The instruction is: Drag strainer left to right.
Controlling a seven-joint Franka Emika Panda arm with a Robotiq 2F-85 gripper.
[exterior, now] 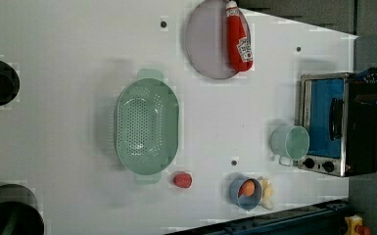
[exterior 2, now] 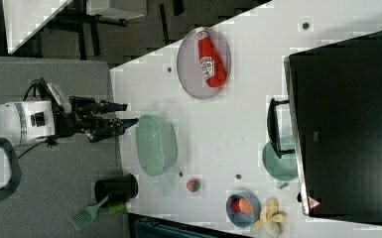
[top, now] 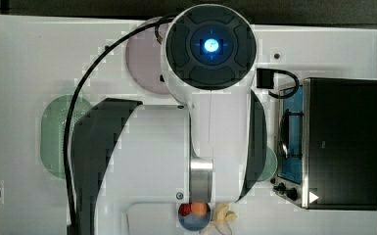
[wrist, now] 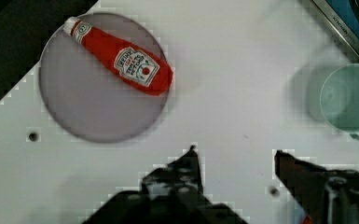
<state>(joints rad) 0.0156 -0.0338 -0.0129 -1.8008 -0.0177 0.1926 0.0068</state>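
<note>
I see my end effector [wrist: 235, 156] open and empty above the bench [exterior: 78, 58], the strainer [exterior: 147, 126] resting mid-bench, well apart from the mug [exterior: 294, 142]

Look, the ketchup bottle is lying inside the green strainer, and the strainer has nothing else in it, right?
Not quite. The ketchup bottle is lying on the round greyish plate, not inside the green strainer. The left view shows the strainer apart from the plate with nothing in it at all, so that part of what you said holds.
</note>
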